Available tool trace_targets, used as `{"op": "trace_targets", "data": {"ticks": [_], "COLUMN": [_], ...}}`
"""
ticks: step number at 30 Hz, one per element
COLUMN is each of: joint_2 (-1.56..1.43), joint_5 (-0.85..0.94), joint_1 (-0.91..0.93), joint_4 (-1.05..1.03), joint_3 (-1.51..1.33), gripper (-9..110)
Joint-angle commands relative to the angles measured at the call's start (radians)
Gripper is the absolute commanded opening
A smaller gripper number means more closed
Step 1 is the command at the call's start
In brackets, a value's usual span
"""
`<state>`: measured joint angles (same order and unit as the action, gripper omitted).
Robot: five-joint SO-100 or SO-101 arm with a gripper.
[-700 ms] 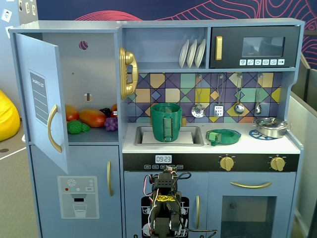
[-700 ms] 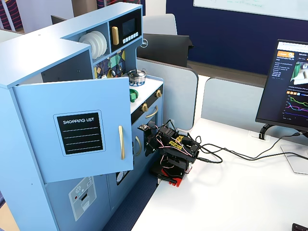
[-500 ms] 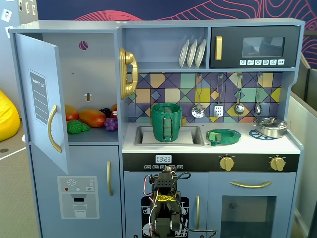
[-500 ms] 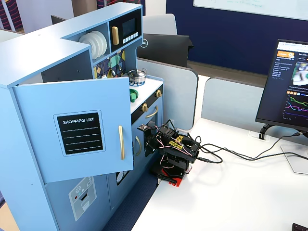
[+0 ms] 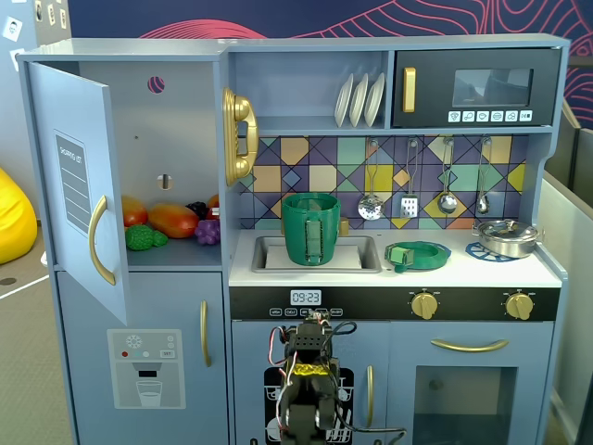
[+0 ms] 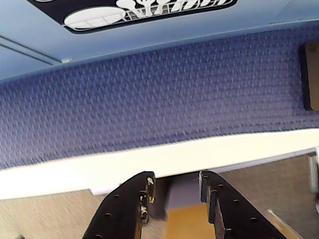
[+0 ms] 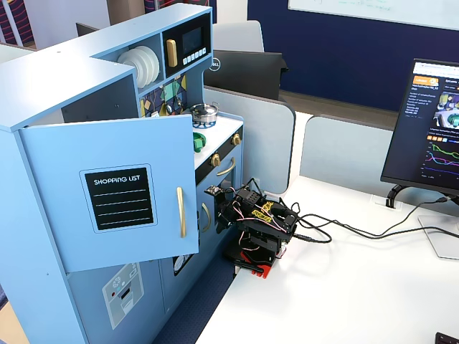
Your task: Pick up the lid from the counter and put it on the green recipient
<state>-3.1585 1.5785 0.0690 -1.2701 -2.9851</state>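
Observation:
The lid [image 5: 417, 253], a flat round green disc, lies on the toy kitchen's white counter just right of the sink; in a fixed view from the side a sliver of the lid [image 7: 199, 141] shows past the open door. The green recipient [image 5: 311, 228], a tall dark-green pot with a ribbed strap handle, stands in the sink. My arm [image 5: 309, 371] sits folded low in front of the cabinet door under the sink, well below the counter. In the wrist view my gripper [image 6: 175, 175] is open and empty, aimed down at purple carpet and a white table edge.
A silver metal pot [image 5: 506, 237] sits on the burner at the counter's right end. The fridge door [image 5: 79, 185] hangs open on the left, with toy fruit [image 5: 171, 221] on its shelf. Utensils [image 5: 410, 185] hang over the counter. A monitor [image 7: 430, 122] and cables [image 7: 358, 231] lie on the white table.

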Motion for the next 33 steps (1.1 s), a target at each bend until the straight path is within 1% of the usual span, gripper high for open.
{"op": "trace_targets", "data": {"ticks": [1,2,3,7,11,14,18,21,33], "joint_2": [0.158,0.210,0.261,0.397,0.430,0.439,0.445,0.477,0.815], "joint_5": [0.064,0.086,0.087,0.101,0.120,0.118,0.117,0.115,0.084], "joint_1": [0.069,0.083,0.097,0.186,0.290,0.347,0.387,0.414,0.526], "joint_4": [0.221,0.272,0.336,0.595,0.873,0.963,0.997,1.074,1.430], "joint_3": [0.261,0.353,0.442,0.696,0.726,0.716,0.716,0.703,0.723], "gripper": [0,0,2,20,33,38,43,48,50]}}
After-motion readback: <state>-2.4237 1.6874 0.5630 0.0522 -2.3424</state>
